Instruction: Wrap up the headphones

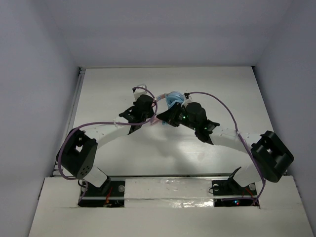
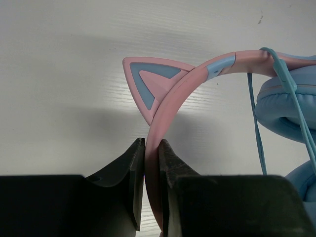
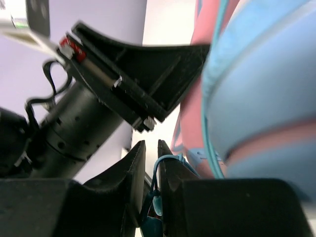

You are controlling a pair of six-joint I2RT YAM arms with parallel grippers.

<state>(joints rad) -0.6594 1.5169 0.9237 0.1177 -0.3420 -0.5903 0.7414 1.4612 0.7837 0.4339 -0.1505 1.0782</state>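
Now headphones headband (image 2: pixel 160 123) between left fingers (image 2: pixel 133 190); cable (image 3: pixel 155 175) between right fingers (image 3: pixel 129 195).

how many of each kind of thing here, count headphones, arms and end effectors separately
headphones: 1
robot arms: 2 (left arm, right arm)
end effectors: 2 (left end effector, right end effector)
total: 5
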